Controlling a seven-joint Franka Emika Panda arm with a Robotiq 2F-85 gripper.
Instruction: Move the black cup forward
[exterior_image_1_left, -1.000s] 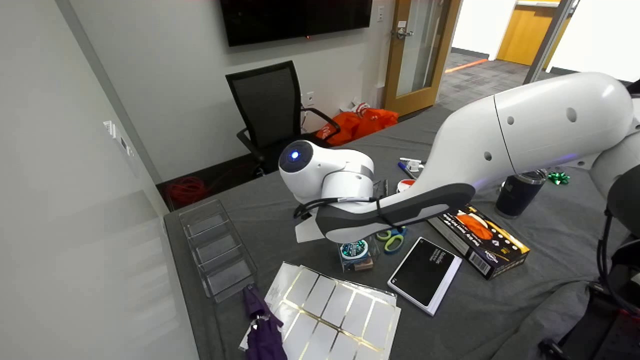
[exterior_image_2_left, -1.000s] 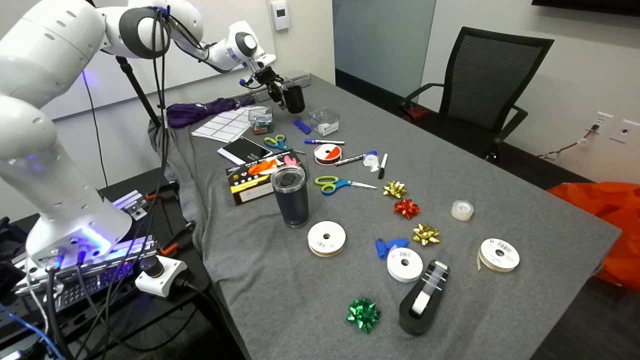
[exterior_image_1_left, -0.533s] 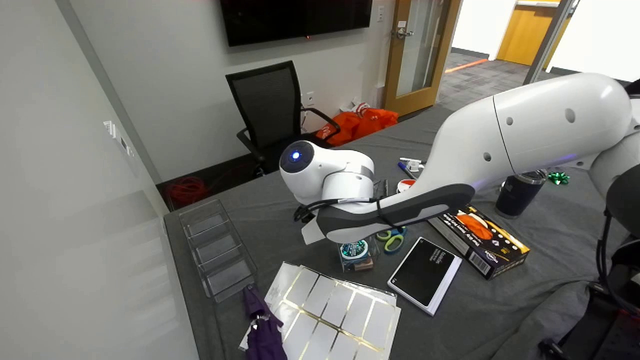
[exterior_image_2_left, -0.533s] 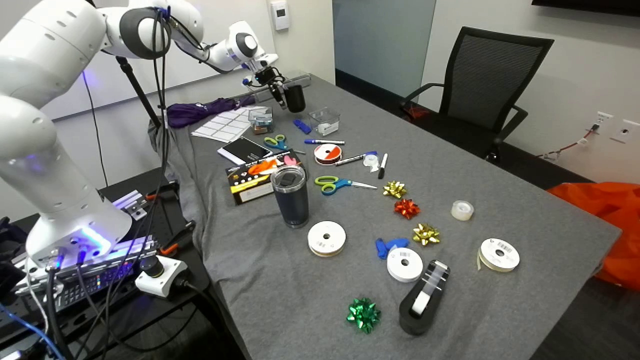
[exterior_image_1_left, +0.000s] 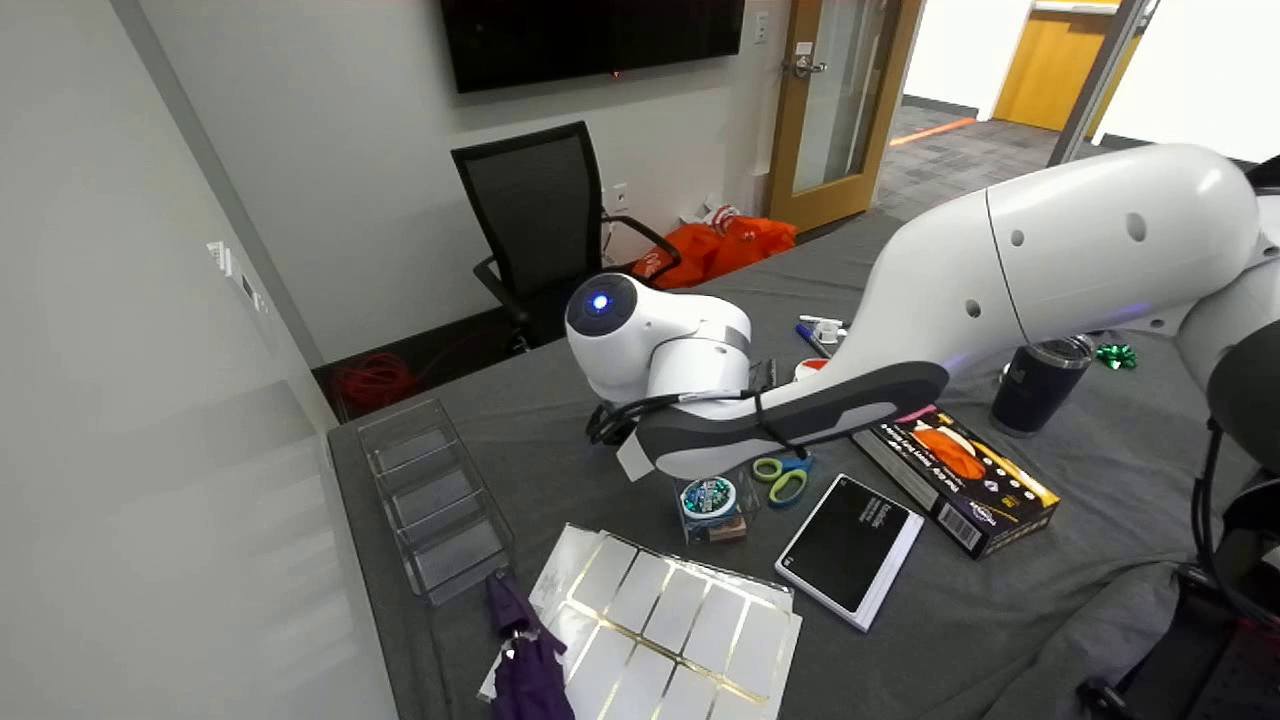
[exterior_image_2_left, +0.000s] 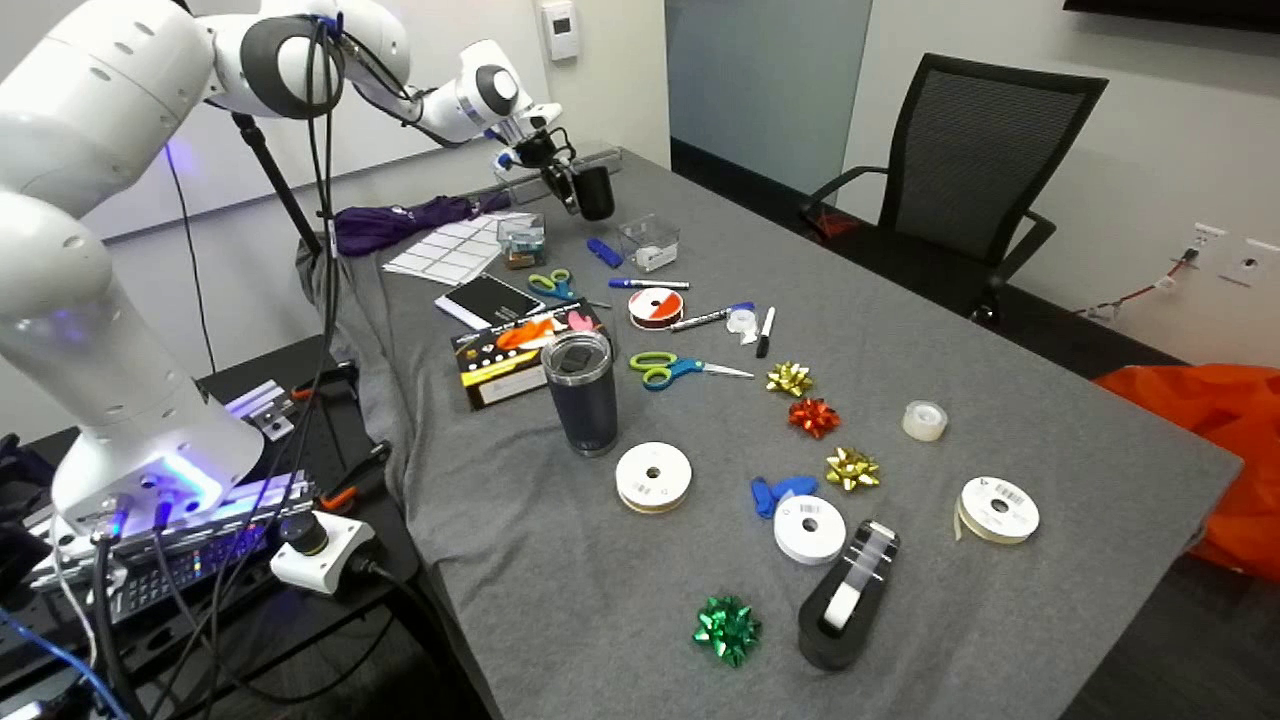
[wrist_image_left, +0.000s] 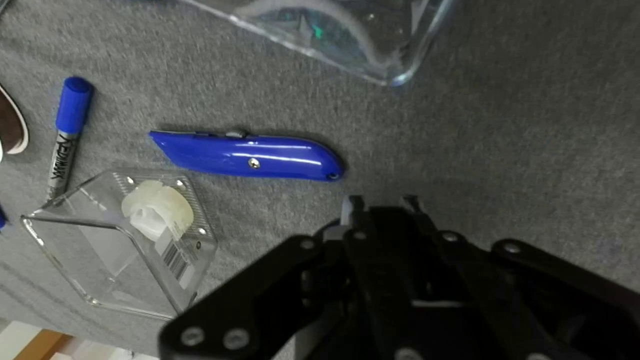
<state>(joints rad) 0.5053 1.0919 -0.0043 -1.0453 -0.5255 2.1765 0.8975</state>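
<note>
One black cup (exterior_image_2_left: 596, 192) is gripped by the claw (wrist_image_left: 383, 204), whose two fingers stand close together in the wrist view; which part of the cup they hold cannot be made out. In an exterior view the cup is at the far end of the counter (exterior_image_2_left: 1080, 500), close to upright, and whether its base touches the surface is unclear.

Near it are one blue utility knife (wrist_image_left: 250, 157) and two clear plastic bins (wrist_image_left: 134, 250); one bin has one tape roll (wrist_image_left: 160, 207) inside, the other a round item (exterior_image_1_left: 709, 497) with a teal glittery face. One clear divided tray (exterior_image_1_left: 437, 503) lies at the end of the counter, with one purple umbrella (exterior_image_1_left: 530, 660) just beside it and white gold-lined sheets (exterior_image_1_left: 640, 600) next to that, too overlapped to count.

Three markers (exterior_image_2_left: 649, 284) lie around the middle of the counter, with one small white roll (exterior_image_2_left: 742, 322) among them. Two pairs of blue-and-green scissors (exterior_image_2_left: 684, 367) lie apart from each other. Four ribbon spools (exterior_image_2_left: 640, 490) show: three white-faced, one red and white. Four gift bows (exterior_image_2_left: 728, 630) are scattered about: two gold, one red, one green. One black tape dispenser (exterior_image_2_left: 850, 595) lies near the green bow, and one loose tape roll (exterior_image_2_left: 924, 421) sits off to the side of the gold bows.

One dark lidded tumbler (exterior_image_2_left: 583, 405) stands upright just beside one glove box (exterior_image_1_left: 960, 480), and one flat black-topped box (exterior_image_1_left: 850, 548) lies near that. One mesh-backed office chair (exterior_image_2_left: 985, 150) stands past the counter's edge in both exterior views.
</note>
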